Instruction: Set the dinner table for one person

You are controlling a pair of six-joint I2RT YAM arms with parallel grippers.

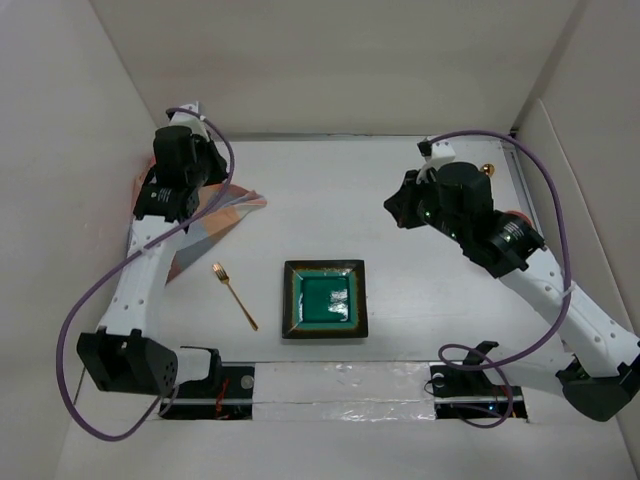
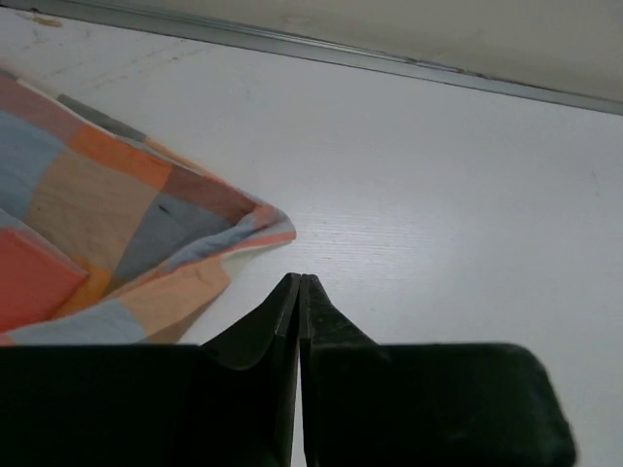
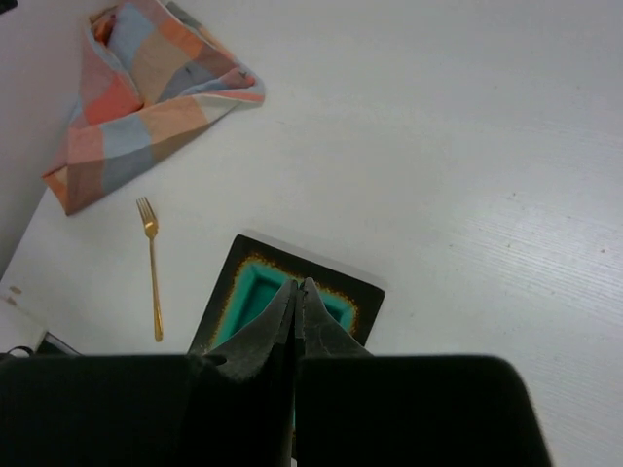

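The white dinner table (image 1: 330,190) holds a square dark plate (image 1: 323,266) with a teal centre near the front middle. A gold fork (image 1: 234,296) lies just left of the plate. My left gripper (image 1: 215,172) is shut and empty, above the orange-and-grey checked cloth (image 1: 215,222) at the far left. In the left wrist view the shut tips (image 2: 300,279) hover beside the cloth's corner (image 2: 107,214). My right gripper (image 1: 393,208) is shut and empty, raised to the far right of the plate. In the right wrist view its tips (image 3: 296,284) overlap the plate (image 3: 321,268), with the fork (image 3: 153,272) and the cloth (image 3: 146,88) beyond.
White walls enclose the table on the left, back and right. A small gold object (image 1: 487,170) sits at the far right by the wall, half hidden behind the right arm. A taped strip (image 1: 340,385) runs along the near edge between the arm bases.
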